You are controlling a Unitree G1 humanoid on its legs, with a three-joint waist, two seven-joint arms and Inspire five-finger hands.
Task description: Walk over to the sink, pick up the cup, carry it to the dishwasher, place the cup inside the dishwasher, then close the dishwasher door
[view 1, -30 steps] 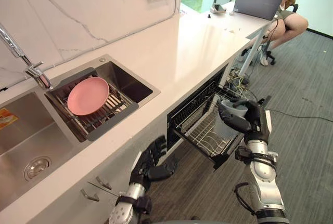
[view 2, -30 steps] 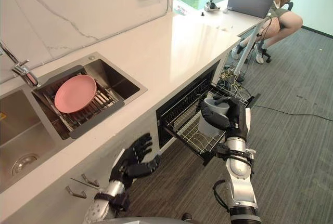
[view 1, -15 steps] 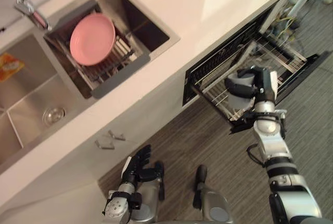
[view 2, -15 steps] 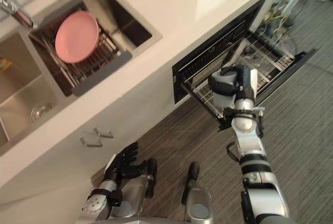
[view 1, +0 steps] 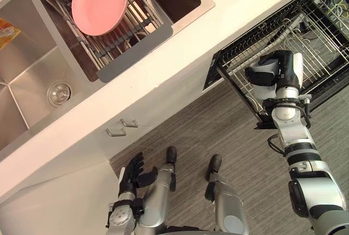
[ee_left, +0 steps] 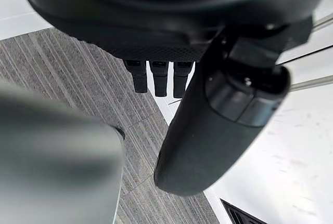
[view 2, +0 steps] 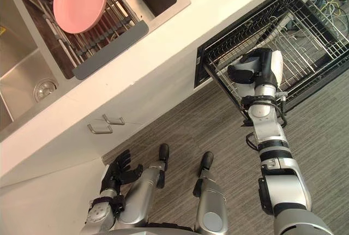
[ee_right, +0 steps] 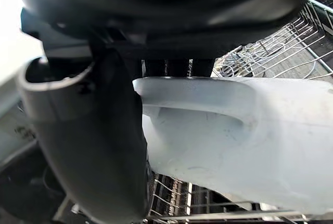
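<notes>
Over the pulled-out dishwasher rack [view 1: 322, 33], the right hand [view 1: 283, 66] is wrapped around the cup [view 1: 264, 86], so placing step, I'd say. Next: lower it straight down below the hand, let go. Left hand [view 1: 133, 170] hangs loose, empty.

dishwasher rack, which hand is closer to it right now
Right. The right hand, fingers curled round the cup, is over the pulled-out dishwasher rack. The left hand hangs open low in front of the cabinet, far from it.
</notes>
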